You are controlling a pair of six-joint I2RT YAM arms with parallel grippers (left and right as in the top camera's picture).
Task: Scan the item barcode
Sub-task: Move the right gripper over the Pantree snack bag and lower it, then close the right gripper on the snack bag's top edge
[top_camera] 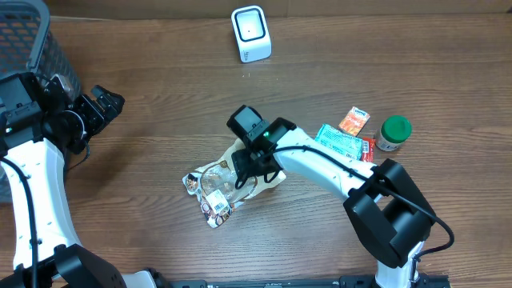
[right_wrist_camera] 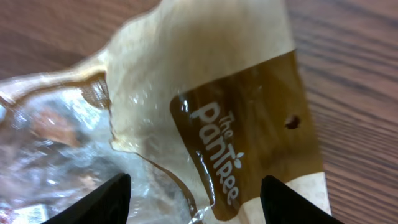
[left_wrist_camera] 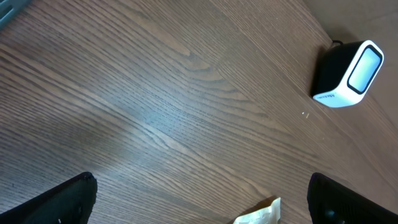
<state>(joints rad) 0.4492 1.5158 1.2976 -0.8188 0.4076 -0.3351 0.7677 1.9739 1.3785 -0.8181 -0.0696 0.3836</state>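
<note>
Left tool [left_wrist_camera: 204,200] spread wide, right tool [right_wrist_camera: 194,198] parted, pointing down

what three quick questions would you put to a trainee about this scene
1. True or false: the bag lies right against the scanner.
2. Which end effector is over the bag with its jaws apart? A) the left one B) the right end effector C) neither
3. Fill in: the lid of the jar by the packets is ___.

Key: 1 false, there is bare table between them; 2 B; 3 green.
</note>
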